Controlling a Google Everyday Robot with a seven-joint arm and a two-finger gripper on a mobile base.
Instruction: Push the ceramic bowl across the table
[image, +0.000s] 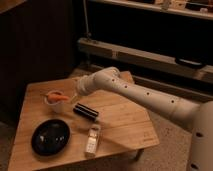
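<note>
Nearest you, the ceramic bowl (50, 137) sits on the near-left tabletop (125, 125), well apart from the pincer; right of it lies a pale flat object (92, 140); farther, a black bar (86, 111); beyond, your arm (145, 97) reaches leftward from the right, its pincer (71, 96) beside the small white bowl (55, 100); you cannot tell if it is apart or together.

No legible text or labels, small mark (145, 139) on table (125, 120) corner unreadable

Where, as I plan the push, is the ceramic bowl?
Camera view: the ceramic bowl sits near the table's front-left corner, in front of the small white bowl; the gripper is beside that bowl.
</note>
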